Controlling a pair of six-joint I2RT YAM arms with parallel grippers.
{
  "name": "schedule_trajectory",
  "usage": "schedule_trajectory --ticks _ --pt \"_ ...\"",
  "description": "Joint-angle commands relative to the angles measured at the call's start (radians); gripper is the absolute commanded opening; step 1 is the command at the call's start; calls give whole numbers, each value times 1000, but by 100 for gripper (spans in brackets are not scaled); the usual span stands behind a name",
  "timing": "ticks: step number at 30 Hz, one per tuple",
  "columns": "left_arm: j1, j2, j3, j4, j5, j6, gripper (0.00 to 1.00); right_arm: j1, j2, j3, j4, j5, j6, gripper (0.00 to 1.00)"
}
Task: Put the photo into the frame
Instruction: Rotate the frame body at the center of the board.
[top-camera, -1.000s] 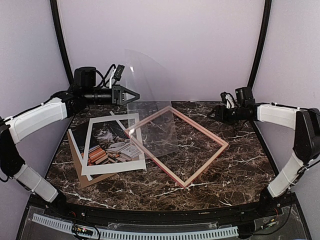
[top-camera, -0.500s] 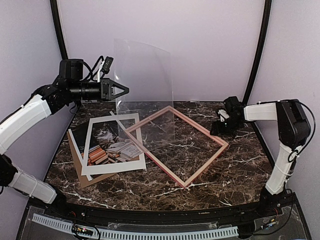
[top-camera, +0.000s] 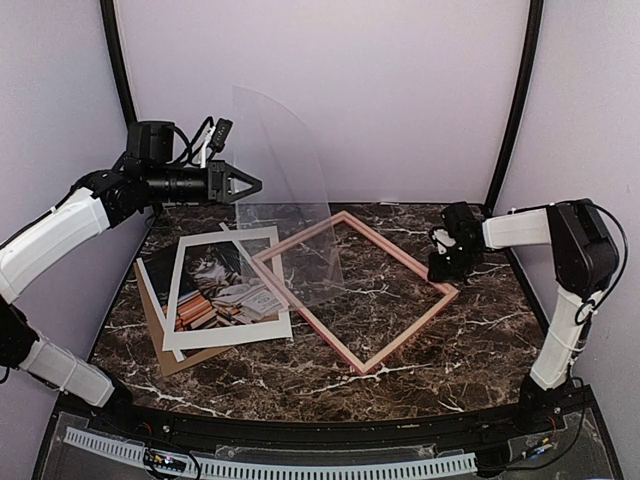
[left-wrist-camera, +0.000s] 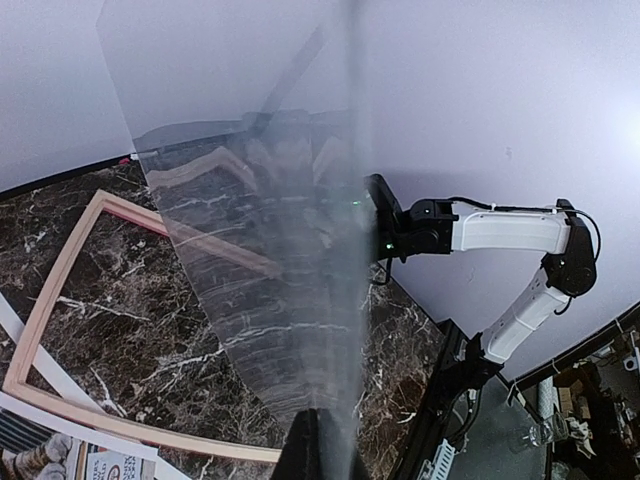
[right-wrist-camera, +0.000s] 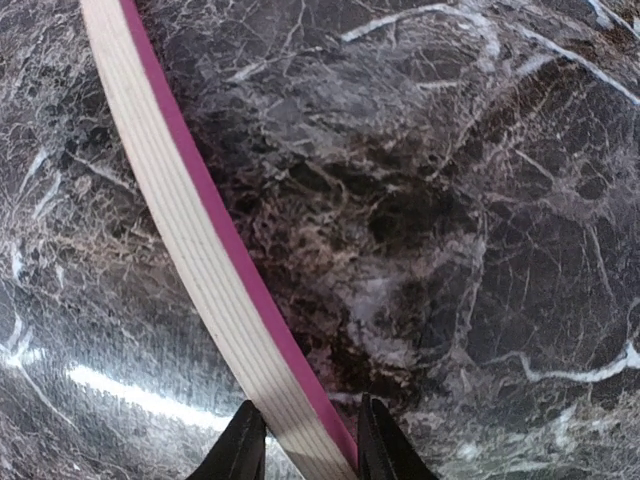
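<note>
Clear sheet (top-camera: 290, 200) is pinched upright in my left end effector (top-camera: 256, 185) over the far-left corner of the counter (top-camera: 450, 350). My right end effector (right-wrist-camera: 305, 445) is closing on one rail of the frame (right-wrist-camera: 185, 230) near the right edge. The photo (top-camera: 225, 290) lies under a white mat (top-camera: 230, 331) by the left edge

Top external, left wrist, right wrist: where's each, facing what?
Top external: above, behind the bases, looking down on the table; both arms show.
Left wrist: on the left arm, facing along the clear sheet toward the right arm; left gripper at bottom.
Right wrist: low, facing down at the frame; right gripper is closing on it.
Shared: top and left wrist both see frame, right arm.
</note>
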Motion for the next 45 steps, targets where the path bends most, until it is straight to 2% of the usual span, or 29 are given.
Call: schedule_trajectory --ticks 1,14,19,28,33,36,39,45 --pt "2 -5 4 24 10 21 0 -2 -67 -90 -7 67 65 29" --pt "4 15 -17 61 9 -10 0 14 -278 -329 14 21 258 16" --pt "4 20 -60 169 39 -121 0 80 -343 -408 19 23 324 13" --pt "0 24 -70 236 72 -194 0 204 -495 -545 17 53 454 11" --pt "-32 21 -108 342 76 -269 0 264 -590 -614 10 86 530 11" --pt "-57 34 -117 371 72 -305 0 286 -645 -657 10 93 557 13" --pt "-84 53 -128 421 69 -343 0 290 -692 -679 3 89 556 21" --pt "-128 102 -123 488 69 -398 0 289 -723 -630 -42 127 547 46"
